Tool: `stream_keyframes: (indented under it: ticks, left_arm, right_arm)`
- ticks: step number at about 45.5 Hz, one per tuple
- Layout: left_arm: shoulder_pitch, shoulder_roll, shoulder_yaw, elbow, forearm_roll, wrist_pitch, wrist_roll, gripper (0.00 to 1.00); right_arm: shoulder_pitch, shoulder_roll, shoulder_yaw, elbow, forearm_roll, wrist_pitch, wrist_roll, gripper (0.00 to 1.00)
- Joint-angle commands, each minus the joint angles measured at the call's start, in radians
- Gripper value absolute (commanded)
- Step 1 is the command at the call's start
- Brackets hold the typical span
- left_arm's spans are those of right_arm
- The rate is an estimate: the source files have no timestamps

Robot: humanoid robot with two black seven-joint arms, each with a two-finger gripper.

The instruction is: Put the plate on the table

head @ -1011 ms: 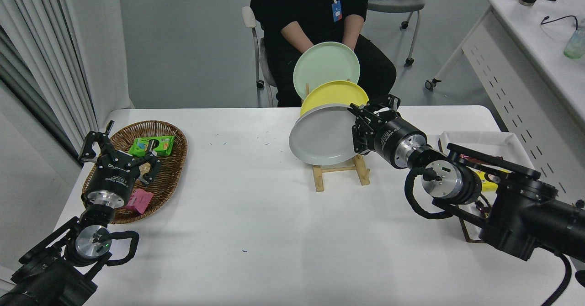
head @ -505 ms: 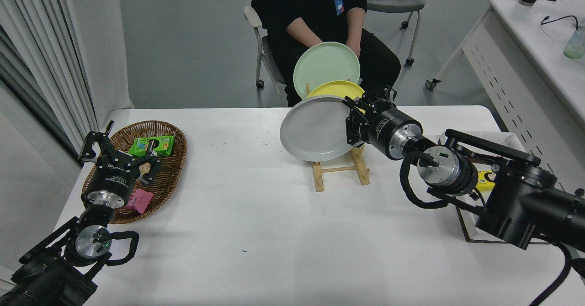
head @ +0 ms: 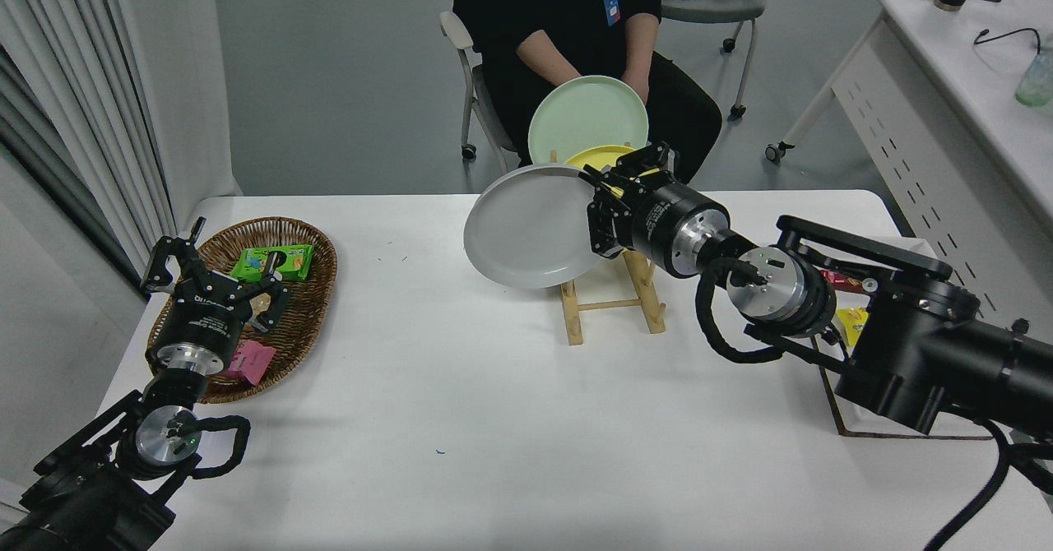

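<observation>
My right gripper [head: 598, 206] is shut on the right rim of the light grey plate [head: 526, 226]. It holds the plate tilted in the air, up and to the left of the wooden rack [head: 613, 304], above the white table [head: 461, 386]. The yellow plate [head: 605, 156] and the mint green plate [head: 584, 115] still stand in the rack behind my gripper. My left gripper [head: 215, 275] is parked at the lower left over the wicker basket, open and empty.
A wicker basket [head: 308, 304] with snack packets sits at the table's left. A white tray [head: 901, 251] with packets lies under my right arm. A person [head: 568, 16] sits at the far side behind the rack.
My right gripper has lifted the grey plate out of the rack and carried it up and to the left. The left arm has not moved.
</observation>
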Motion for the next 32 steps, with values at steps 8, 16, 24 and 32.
stream_keyframes:
  ticks: [8,16,24,32]
  left_arm:
    - [0.0,0.0,0.0,0.0,0.0,0.0,0.0,0.98]
    - [0.0,0.0,0.0,0.0,0.0,0.0,0.0,0.98]
    - [0.0,0.0,0.0,0.0,0.0,0.0,0.0,0.98]
    - [0.0,0.0,0.0,0.0,0.0,0.0,0.0,0.98]
  right_arm:
    - [0.09,0.005,-0.004,0.012,0.004,-0.064,-0.001,0.0]
    - [0.119,0.033,-0.004,0.012,0.089,-0.106,-0.004,0.0]
    - [0.165,0.054,-0.005,0.004,0.253,-0.244,-0.007,0.0]
    - [0.162,0.084,-0.008,0.004,0.268,-0.31,-0.045,0.0]
